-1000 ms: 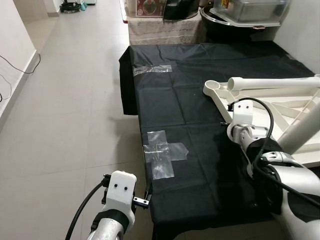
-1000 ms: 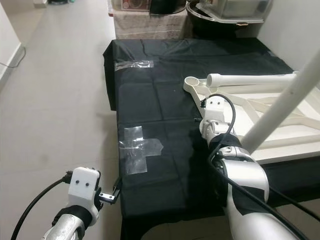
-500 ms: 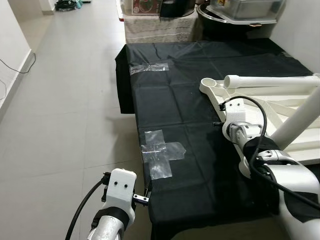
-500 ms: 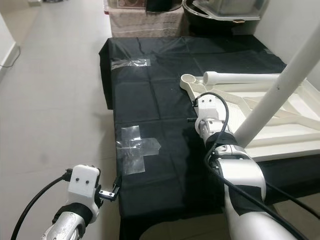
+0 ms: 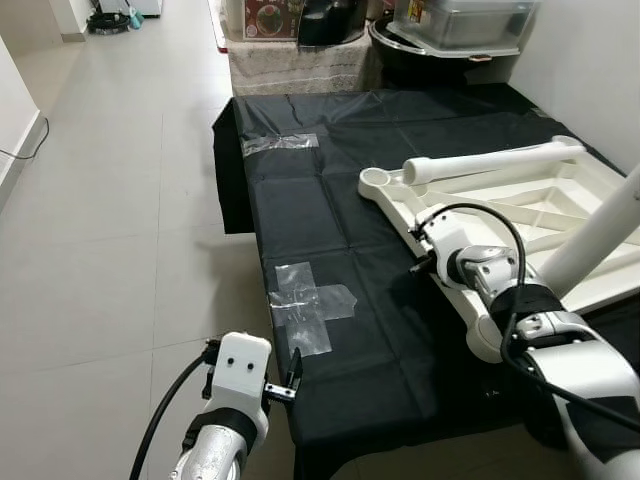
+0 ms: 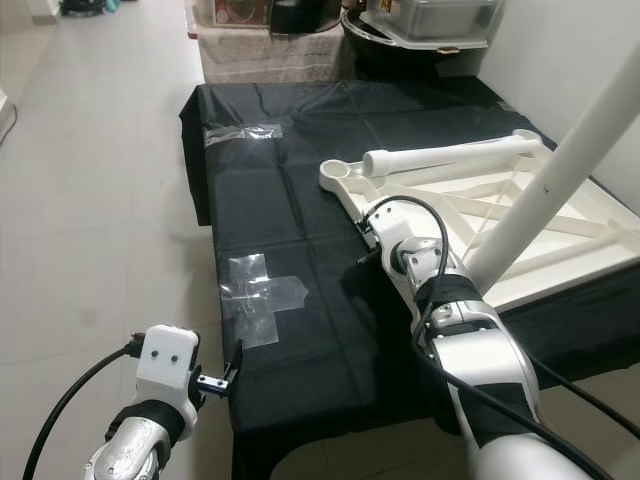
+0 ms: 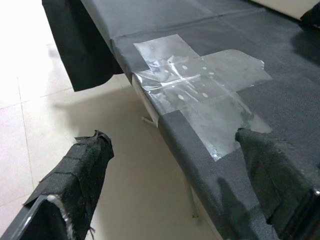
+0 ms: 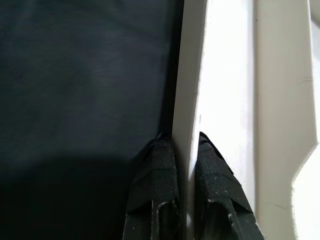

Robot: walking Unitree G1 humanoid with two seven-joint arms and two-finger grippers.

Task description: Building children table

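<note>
Pale floor tiles [image 5: 120, 200] surround the low platform under a black cloth [image 5: 340, 150], my landmark, with clear tape patches [image 5: 305, 305] at its near-left edge and storage bins [image 5: 470, 20] beyond its far end. On the cloth's right half I see the white children's table [image 5: 560, 215] lying upside down, ribbed underside up, one round leg [image 5: 490, 162] resting across it and another leg [image 6: 560, 165] rising steeply close to my camera. My right gripper [image 8: 181, 150] is pinched narrow on that table's near-left rim, while my left gripper [image 7: 172, 167] hangs spread wide at the cloth's near-left corner, gripping nothing.
</note>
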